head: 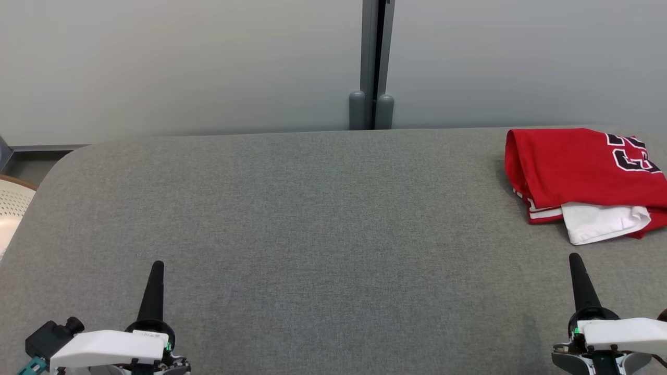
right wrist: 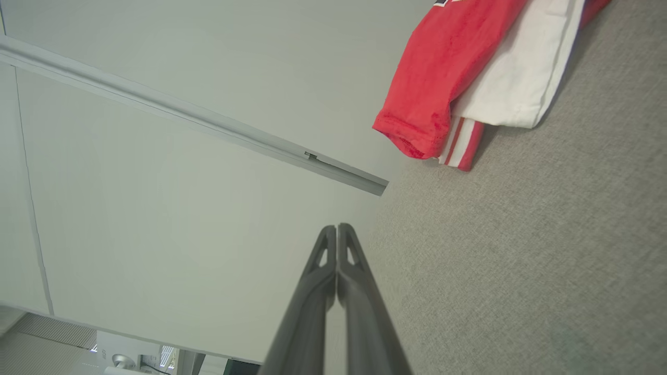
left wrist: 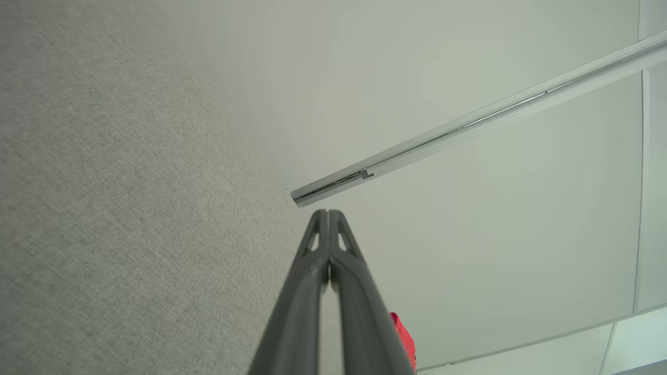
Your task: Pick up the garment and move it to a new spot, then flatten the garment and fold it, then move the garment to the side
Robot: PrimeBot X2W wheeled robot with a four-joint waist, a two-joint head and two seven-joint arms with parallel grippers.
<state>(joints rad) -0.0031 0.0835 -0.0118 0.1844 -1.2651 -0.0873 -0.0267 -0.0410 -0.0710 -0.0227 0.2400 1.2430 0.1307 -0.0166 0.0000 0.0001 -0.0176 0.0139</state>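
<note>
Pale grey wall panels (head: 182, 62), joined by a dark vertical post (head: 376, 62), are seen behind a wide desk (head: 323, 219) covered in grey fabric. At the desk's far right a red garment (head: 568, 166) with black-and-white lettering is laid folded, a white layer showing at its near edge. Low at the near edge, the left hand (head: 157, 265) and right hand (head: 575, 256) are held clenched and empty, the right one near the garment but apart from it.

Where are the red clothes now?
In the head view, the red garment lies folded at the far right of the gray table, ahead of the right end effector.
</note>
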